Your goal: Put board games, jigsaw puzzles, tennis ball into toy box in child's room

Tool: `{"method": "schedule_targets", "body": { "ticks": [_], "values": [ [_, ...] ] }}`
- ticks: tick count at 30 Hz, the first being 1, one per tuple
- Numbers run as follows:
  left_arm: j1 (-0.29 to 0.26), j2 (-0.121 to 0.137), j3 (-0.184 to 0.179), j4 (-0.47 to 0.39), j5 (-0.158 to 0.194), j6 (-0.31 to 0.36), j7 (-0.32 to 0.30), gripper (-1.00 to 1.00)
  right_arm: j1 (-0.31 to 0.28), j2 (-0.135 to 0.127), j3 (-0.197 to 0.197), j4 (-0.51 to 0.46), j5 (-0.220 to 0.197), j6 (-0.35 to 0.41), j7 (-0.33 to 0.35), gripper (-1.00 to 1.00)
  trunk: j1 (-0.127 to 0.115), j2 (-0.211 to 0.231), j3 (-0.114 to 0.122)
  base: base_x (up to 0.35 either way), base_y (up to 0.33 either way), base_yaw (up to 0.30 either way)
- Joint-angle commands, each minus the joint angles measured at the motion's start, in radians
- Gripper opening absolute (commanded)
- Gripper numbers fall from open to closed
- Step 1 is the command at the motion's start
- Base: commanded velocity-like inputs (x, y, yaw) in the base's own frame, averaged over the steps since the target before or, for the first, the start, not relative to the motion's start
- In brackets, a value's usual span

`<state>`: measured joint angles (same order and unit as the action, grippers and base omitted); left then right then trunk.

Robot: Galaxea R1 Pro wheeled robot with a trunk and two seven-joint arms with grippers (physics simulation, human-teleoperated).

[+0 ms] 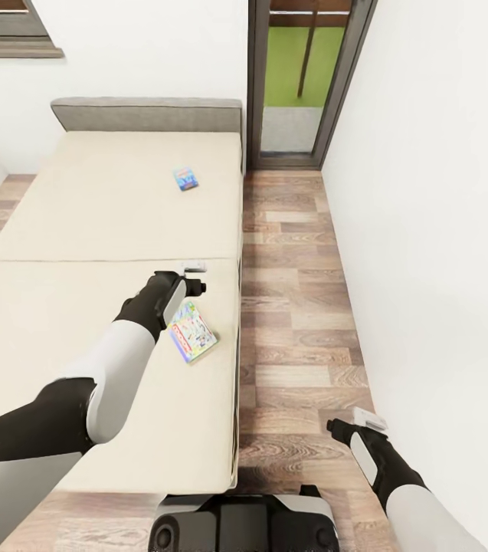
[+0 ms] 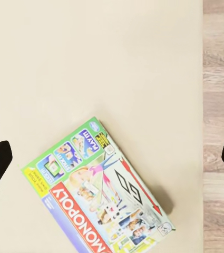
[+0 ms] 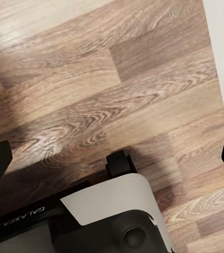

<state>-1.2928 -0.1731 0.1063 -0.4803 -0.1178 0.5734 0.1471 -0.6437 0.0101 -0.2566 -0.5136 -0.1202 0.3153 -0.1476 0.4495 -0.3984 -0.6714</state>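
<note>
We see the bed (image 1: 106, 230) as landmark. A MONOPOLY board game (image 1: 191, 331) lies near its floor-side edge; a second board game (image 1: 185, 179) lies toward the headboard. Our left gripper (image 1: 192, 277) hovers over the bed, fingers spread, empty. Our right gripper (image 1: 358, 422), beside the bed, seems released.

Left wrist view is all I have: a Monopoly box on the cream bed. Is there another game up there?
Observer: Yes, a second board game lies farther up the bed, toward the grey headboard.
Operator: Where is my left gripper relative to the near box?
Observer: The left gripper hangs above the bed, open, just beyond the Monopoly box and not touching it.
Operator: And the right arm?
Observer: The right gripper is over the wood floor beside the bed, open and holding nothing.
</note>
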Motion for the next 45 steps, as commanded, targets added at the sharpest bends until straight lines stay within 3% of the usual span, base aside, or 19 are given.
{"method": "schedule_targets", "body": {
  "ticks": [1, 11, 27, 45],
  "values": [
    [-0.006, -0.001, 0.007, -0.001, -0.011, 0.004, 0.001, 1.00, 0.000, -0.002, -0.002, -0.002, -0.011, 0.003, -0.005, 1.00, 0.001, -0.002, -0.003, 0.000, 0.000, 0.000],
    [-0.055, -0.001, 0.007, -0.001, -0.015, 0.005, 0.021, 1.00, 0.000, -0.019, -0.001, -0.002, -0.010, -0.003, -0.004, 1.00, 0.001, -0.002, -0.019, 0.000, 0.000, 0.000],
    [-0.119, -0.001, 0.009, 0.000, -0.013, 0.023, 0.023, 1.00, 0.001, -0.021, -0.001, -0.002, -0.010, -0.007, -0.004, 1.00, 0.001, -0.002, -0.046, 0.000, 0.000, 0.000],
    [-0.135, -0.001, 0.010, 0.000, -0.013, 0.030, 0.023, 1.00, 0.001, -0.022, -0.001, -0.002, -0.010, -0.008, -0.004, 1.00, 0.001, -0.002, -0.076, 0.000, 0.000, 0.000]
  ]
}}
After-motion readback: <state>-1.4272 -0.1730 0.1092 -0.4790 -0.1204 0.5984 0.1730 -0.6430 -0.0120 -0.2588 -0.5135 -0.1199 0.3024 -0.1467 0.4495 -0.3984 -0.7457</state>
